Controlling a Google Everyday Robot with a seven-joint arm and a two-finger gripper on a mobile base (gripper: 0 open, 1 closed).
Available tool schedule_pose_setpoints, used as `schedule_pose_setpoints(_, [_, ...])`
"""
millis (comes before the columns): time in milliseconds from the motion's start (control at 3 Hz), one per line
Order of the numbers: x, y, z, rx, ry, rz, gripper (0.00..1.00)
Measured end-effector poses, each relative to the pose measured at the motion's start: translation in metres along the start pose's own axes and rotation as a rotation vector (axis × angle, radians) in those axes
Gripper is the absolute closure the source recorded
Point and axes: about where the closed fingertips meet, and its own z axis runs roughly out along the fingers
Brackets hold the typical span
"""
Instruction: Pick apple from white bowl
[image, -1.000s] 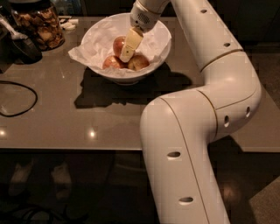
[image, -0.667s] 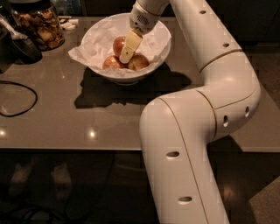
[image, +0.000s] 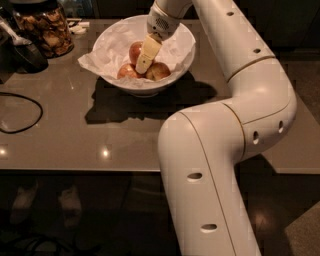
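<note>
The white bowl (image: 184, 64) stands on the grey table, lined with crumpled white paper. Three apples lie in it: a red-orange apple (image: 134, 50) at the back, a paler reddish one (image: 159, 72) at the front right and another (image: 126, 72) at the front left. My gripper (image: 143, 62) reaches down from above into the bowl, its cream tip among the three apples, right beside the red-orange apple and partly covering it. Whether it touches or holds an apple does not show.
A glass jar of brown snacks (image: 45, 30) stands at the back left, with a dark object (image: 22, 52) beside it. A black cable (image: 20, 112) loops on the table's left. The table's front edge (image: 75, 169) is near. My white arm (image: 235, 125) fills the right.
</note>
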Motion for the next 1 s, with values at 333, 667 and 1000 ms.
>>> schedule_pose_setpoints(333, [0.0, 0.0, 0.0001, 0.0, 0.0, 0.0, 0.28])
schedule_pose_setpoints(667, [-0.0001, 0.0, 0.0001, 0.0, 0.0, 0.0, 0.53])
schedule_pose_setpoints(1000, [-0.0001, 0.0, 0.0001, 0.0, 0.0, 0.0, 0.75])
